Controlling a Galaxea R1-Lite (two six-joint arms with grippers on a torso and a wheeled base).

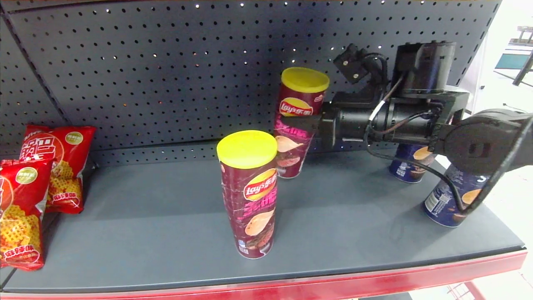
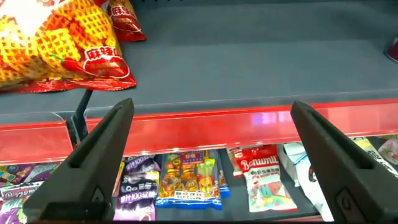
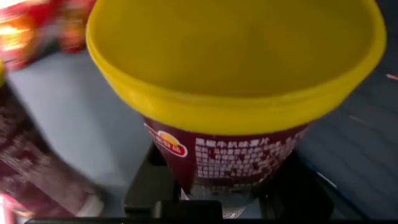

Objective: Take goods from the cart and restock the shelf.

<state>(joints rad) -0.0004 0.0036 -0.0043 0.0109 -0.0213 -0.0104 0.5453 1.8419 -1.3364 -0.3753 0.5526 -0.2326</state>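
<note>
Right gripper (image 1: 296, 125) was clamped on the rear maroon chip canister (image 1: 302, 104), yellow-lidded and upright at the back of the shelf (image 1: 145, 225), close to the pegboard (image 1: 166, 62). A second maroon canister (image 1: 250, 196) stood free nearer the front. Two blue canisters (image 1: 445, 204) stood to the right, red snack bags (image 1: 62, 166) at left. Left gripper (image 2: 211, 109) was spread wide, empty, facing the shelf's red lip (image 2: 205, 127).

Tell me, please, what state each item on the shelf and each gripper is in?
Rear maroon can: upright, lid on, gripped by right gripper.
Front maroon can: upright, lid on, free.
Blue cans: standing, tops hidden behind the arm.
Red snack bags: propped upright at the shelf's left.
Left gripper: open, empty.
</note>
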